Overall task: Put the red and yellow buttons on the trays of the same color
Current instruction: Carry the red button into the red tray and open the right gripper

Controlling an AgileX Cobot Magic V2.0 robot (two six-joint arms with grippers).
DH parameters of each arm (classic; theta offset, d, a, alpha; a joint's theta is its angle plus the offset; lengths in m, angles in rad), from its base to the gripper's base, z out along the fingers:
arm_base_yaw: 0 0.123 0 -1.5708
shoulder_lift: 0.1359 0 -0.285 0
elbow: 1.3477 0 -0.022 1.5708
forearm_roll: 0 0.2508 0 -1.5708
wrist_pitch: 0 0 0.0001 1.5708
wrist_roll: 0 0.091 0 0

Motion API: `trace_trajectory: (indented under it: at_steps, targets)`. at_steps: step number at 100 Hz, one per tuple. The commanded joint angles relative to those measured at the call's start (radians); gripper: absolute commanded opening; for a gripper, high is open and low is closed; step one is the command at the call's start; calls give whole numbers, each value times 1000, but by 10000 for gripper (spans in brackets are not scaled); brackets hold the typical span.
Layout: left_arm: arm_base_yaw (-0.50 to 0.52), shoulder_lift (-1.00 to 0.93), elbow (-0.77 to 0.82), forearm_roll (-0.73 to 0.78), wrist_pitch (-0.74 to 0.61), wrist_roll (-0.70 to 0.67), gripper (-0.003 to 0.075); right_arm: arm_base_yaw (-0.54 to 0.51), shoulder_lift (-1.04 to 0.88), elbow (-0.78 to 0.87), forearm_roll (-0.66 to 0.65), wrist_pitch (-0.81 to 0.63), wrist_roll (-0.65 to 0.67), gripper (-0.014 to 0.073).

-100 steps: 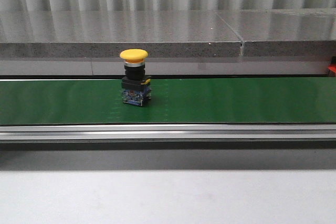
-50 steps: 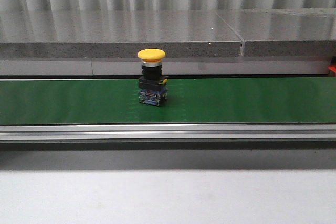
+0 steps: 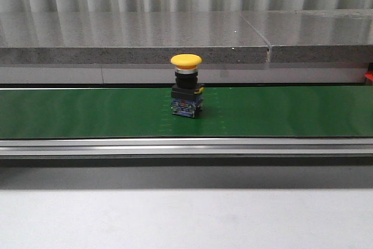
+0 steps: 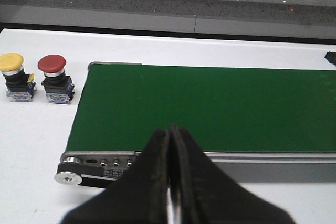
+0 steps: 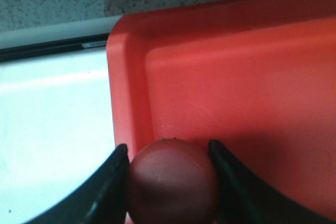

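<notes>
The red tray (image 5: 252, 87) sits under the right gripper (image 5: 170, 179), jaws clamped on a red button (image 5: 172, 182) at its corner, not yet released. A yellow button (image 3: 186, 86) rides the green belt (image 3: 291, 112); the left gripper (image 4: 170, 182) hangs closed and empty, with two more buttons beside the belt's end. No readable writing.

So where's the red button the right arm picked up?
In the right wrist view, the red button sits between the right gripper's fingers, above the red tray near its corner.

green belt (image 3: 280, 112), yellow button (image 3: 186, 86) upright
</notes>
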Motion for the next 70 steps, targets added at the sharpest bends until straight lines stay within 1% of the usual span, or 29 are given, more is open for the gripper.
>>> trace_trajectory:
  at_steps: [1,33,70]
  targets:
    - [-7,7,-27,-8,-69,-1,-21,-6,-53,-37,13,-70,0,164]
    - [-7,7,-27,-8,-69,-1,-21,-10,-53,-37,13,-72,0,164]
    - [-7,7,-27,-8,-69,-1,-21,-39,-53,-37,13,-63,0,164]
